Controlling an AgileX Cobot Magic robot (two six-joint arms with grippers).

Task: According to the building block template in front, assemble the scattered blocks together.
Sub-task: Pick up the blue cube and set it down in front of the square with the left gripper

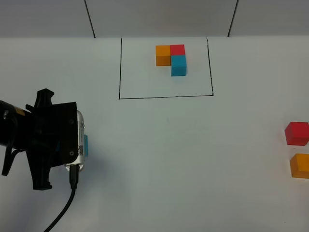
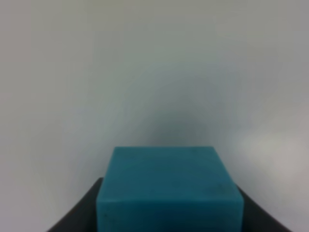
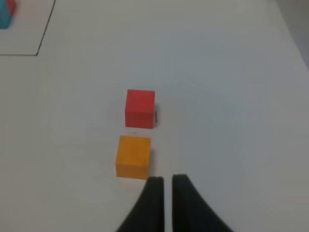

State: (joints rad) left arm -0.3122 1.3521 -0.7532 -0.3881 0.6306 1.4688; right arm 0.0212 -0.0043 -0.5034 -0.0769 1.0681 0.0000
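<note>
Scattered blocks number three, one of each colour, and none is joined to another yet, so I judge the build barely begun. Nearest, at the lower left of the high view, the left gripper (image 1: 82,145) is clamped on the blue cube (image 2: 169,188), its dark fingers (image 2: 79,215) against the cube's two sides; the cube is clear of the white table (image 1: 169,159). At the right edge, the orange cube (image 1: 300,166) sits low and the red cube (image 1: 296,133) just above it, near but apart. The right gripper (image 3: 167,181) hangs well above and away from the orange cube, jaws almost together and holding nothing. Farthest, at upper centre, one building block template (image 1: 172,59) sits inside one drawn black rectangle (image 1: 164,97): orange and red side by side, blue under red. Both joins are left to make.
</note>
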